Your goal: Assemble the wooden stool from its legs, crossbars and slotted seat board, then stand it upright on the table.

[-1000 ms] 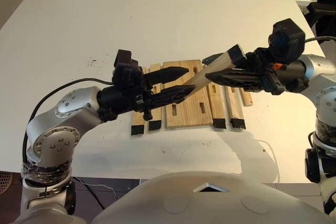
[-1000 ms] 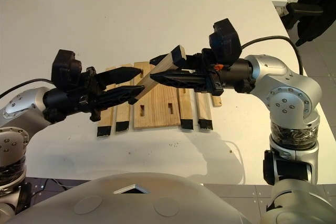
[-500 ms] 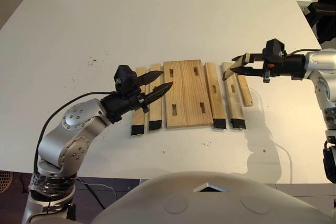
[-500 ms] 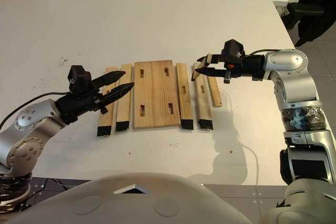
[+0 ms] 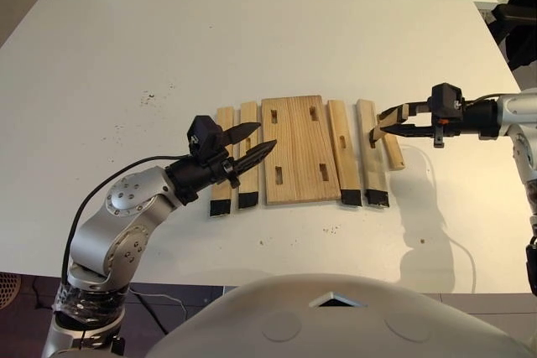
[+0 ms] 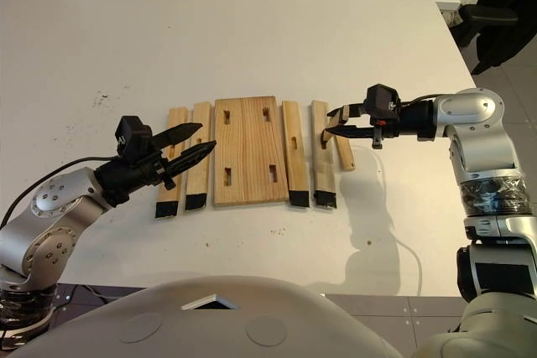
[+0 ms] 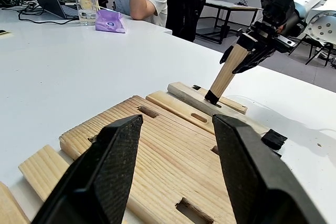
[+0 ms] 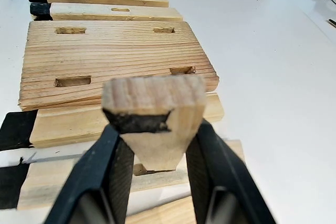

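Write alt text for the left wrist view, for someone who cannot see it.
The open left claw hovers low over the slotted seat board on a white table. Beyond it, the right claw grips a tilted wooden piece whose dark-tipped lower end points down at the legs lying beside the board.

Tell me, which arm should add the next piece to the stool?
Right, probably: its end effector grips a wooden piece close to the board. The left end effector is open and empty.
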`<state>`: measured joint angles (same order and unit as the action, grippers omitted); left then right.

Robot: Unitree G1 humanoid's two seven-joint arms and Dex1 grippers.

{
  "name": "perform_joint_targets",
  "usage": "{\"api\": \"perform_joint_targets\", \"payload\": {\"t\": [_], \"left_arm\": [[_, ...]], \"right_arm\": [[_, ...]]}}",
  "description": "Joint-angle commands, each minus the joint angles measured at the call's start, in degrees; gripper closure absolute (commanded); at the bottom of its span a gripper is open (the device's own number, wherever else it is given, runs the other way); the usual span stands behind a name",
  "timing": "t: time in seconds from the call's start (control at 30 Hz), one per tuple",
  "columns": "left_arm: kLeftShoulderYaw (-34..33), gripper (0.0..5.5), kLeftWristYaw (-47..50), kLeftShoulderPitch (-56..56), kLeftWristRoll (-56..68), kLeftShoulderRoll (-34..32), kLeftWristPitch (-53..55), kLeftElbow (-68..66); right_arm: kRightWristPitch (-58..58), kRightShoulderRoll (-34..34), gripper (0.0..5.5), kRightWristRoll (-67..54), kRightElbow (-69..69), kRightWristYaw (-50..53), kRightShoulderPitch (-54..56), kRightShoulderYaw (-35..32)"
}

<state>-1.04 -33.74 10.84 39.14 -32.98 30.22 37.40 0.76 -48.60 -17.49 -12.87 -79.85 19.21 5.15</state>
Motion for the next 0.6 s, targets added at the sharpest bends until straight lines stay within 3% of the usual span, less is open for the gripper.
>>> {"api": "perform_joint_targets", "payload": {"t": [0.03,0.6], "left_arm": [[0.2,3.02,-0.1,0.3,-0.7,0.2,-0.1,0.3],[2.5,3.02,0.5,-1.1,-0.6,1.5,2.4,0.6]], "right_arm": [[2.0,-2.4,4.20,0.5,1.7,-3.8,-3.6,1.4],[-0.1,1.7,4.20,7.0,-18.3,-10.6,0.8,11.9]]}}
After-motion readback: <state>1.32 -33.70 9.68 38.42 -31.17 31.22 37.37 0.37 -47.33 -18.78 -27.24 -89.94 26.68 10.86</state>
